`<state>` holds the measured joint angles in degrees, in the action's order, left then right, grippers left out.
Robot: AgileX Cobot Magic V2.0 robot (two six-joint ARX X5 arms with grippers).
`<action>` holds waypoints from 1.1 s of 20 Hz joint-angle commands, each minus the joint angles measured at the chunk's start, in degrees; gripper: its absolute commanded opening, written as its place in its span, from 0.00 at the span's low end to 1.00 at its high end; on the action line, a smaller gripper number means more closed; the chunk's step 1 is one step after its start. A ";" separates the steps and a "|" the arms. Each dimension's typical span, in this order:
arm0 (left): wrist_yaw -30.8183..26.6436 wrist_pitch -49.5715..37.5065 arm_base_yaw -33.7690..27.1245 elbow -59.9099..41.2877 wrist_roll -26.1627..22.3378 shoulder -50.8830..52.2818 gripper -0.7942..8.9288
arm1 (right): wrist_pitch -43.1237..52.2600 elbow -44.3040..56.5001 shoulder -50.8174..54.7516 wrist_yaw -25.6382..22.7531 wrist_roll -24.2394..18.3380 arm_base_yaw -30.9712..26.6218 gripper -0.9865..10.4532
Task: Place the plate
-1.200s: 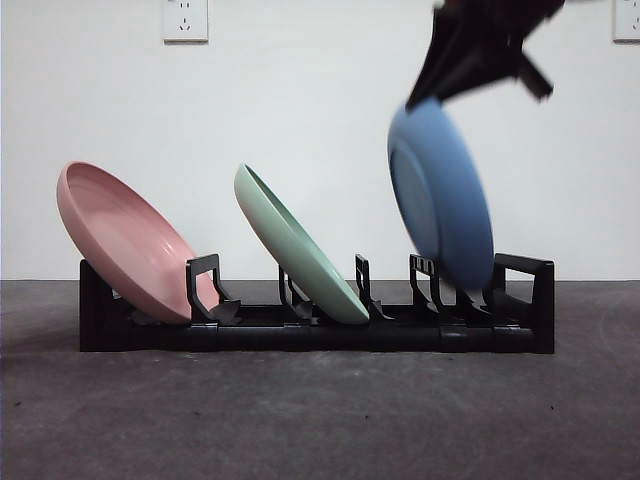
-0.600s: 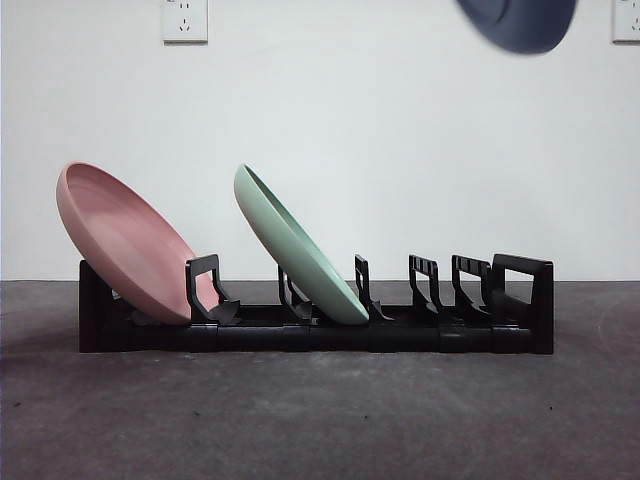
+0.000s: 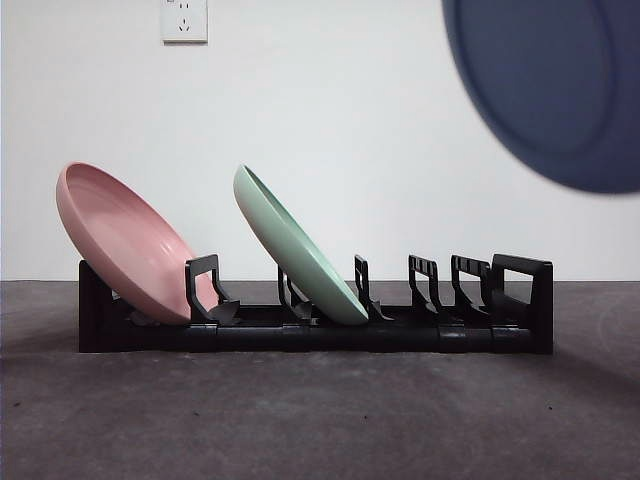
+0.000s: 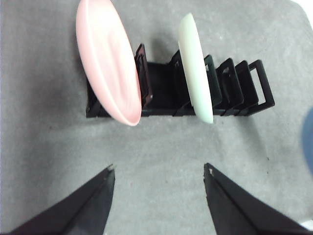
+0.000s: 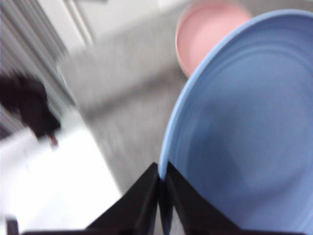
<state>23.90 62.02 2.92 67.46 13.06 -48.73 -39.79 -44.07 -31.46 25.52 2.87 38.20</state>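
My right gripper (image 5: 162, 182) is shut on the rim of a blue plate (image 5: 244, 132). In the front view the blue plate (image 3: 555, 85) hangs large and blurred at the top right, well above the black dish rack (image 3: 320, 325). A pink plate (image 3: 125, 240) leans in the rack's left slot and a green plate (image 3: 295, 245) leans in the middle one. The rack's right slots (image 3: 470, 290) hold nothing. My left gripper (image 4: 159, 176) is open and empty, above the table in front of the rack (image 4: 161, 93); the pink plate (image 4: 107, 58) and green plate (image 4: 195, 68) show beyond it.
The dark grey table (image 3: 320, 420) runs in front of the rack. A white wall with a socket (image 3: 184, 20) stands behind. A sliver of the blue plate (image 4: 308, 142) shows at the edge of the left wrist view.
The blue plate was at the rack's right slots a second ago, then rose out of the rack. It now hangs nearer and larger at the top right. The pink and green plates have not moved.
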 commanded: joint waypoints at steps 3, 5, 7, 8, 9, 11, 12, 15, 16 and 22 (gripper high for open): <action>0.13 0.13 0.11 1.38 -0.63 -0.31 0.37 | -0.48 -0.17 -8.59 -10.82 -6.99 11.69 0.10; 0.13 0.13 0.11 1.38 -0.63 -0.33 0.37 | 0.70 -0.22 -14.29 -14.69 -6.95 17.46 0.10; 0.13 0.15 0.09 1.38 -0.63 -0.31 0.37 | 2.38 -0.31 -20.13 -17.14 -6.97 21.64 0.10; 0.13 0.13 0.11 1.38 -0.63 -0.31 0.37 | 3.85 -0.39 -23.32 -18.27 -6.97 23.54 0.10; 0.13 0.13 0.09 1.38 -0.66 -0.31 0.37 | 5.11 -0.63 -26.27 -19.63 -6.97 25.11 0.10; 0.13 0.13 0.11 1.38 -0.66 -0.31 0.37 | 7.23 -1.27 -31.63 -21.84 -7.52 26.93 0.10; 0.13 0.13 0.09 1.38 -0.66 -0.31 0.37 | 7.39 -2.03 -34.36 -22.71 -8.48 27.12 0.10; 0.13 0.13 0.09 1.38 -0.87 -0.31 0.37 | 8.48 -3.98 -40.96 -24.59 -11.23 27.26 0.10; 0.13 0.13 0.09 1.38 -1.25 -0.31 0.37 | 9.20 -4.37 -42.58 -25.16 -12.22 27.26 0.10; 0.13 0.13 0.09 1.38 -2.12 -0.31 0.37 | 14.32 -4.61 -50.10 -25.81 -14.75 27.30 0.10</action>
<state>23.90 62.65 2.92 67.46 11.68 -48.73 -25.96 -47.66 -80.64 -0.08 -10.66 64.77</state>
